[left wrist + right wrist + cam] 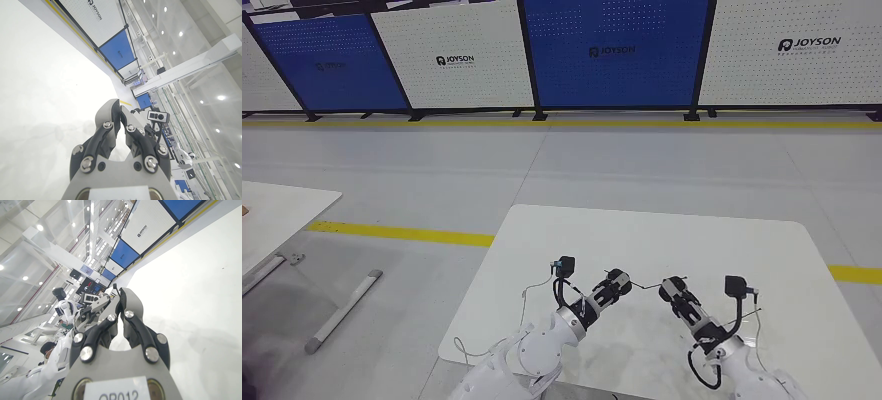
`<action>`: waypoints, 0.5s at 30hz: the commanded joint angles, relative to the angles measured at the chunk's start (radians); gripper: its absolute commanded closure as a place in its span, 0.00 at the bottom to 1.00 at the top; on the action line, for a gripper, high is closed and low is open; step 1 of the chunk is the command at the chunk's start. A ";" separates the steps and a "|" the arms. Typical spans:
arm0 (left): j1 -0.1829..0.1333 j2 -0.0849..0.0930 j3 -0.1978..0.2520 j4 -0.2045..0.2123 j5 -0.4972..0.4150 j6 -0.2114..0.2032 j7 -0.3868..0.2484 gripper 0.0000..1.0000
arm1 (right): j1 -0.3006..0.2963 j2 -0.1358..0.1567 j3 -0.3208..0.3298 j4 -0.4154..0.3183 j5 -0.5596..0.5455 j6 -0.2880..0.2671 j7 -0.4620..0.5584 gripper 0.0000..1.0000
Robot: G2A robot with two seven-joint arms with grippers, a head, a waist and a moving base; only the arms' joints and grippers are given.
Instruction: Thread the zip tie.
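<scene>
A thin black zip tie [644, 287] spans the short gap between my two grippers above the near part of the white table [662, 240]. My left gripper [620, 280] is shut on one end. In the left wrist view its fingertips [119, 103] press together, and the tie itself is hidden between the pads. My right gripper [670, 287] is shut on the other end. In the right wrist view a short black tip of the zip tie [115, 288] pokes out past the closed right gripper [119, 291]. Both grippers face each other, a few centimetres apart.
The tabletop's far edge [652, 212] and left edge [474, 285] border open grey floor. Another white table [282, 215] stands at the far left. Blue and white partition panels [612, 55] line the back beyond a yellow floor line.
</scene>
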 commanded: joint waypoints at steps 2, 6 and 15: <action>0.000 0.000 0.000 0.000 0.000 0.000 0.000 1.00 | 0.005 -0.004 -0.001 0.005 -0.002 0.004 0.002 1.00; 0.000 0.000 0.000 0.000 0.000 0.000 0.000 1.00 | 0.006 -0.008 0.002 0.006 -0.004 0.004 0.003 1.00; 0.002 -0.002 0.001 -0.001 -0.011 0.010 0.000 1.00 | 0.003 -0.017 0.013 0.007 -0.013 0.004 0.009 1.00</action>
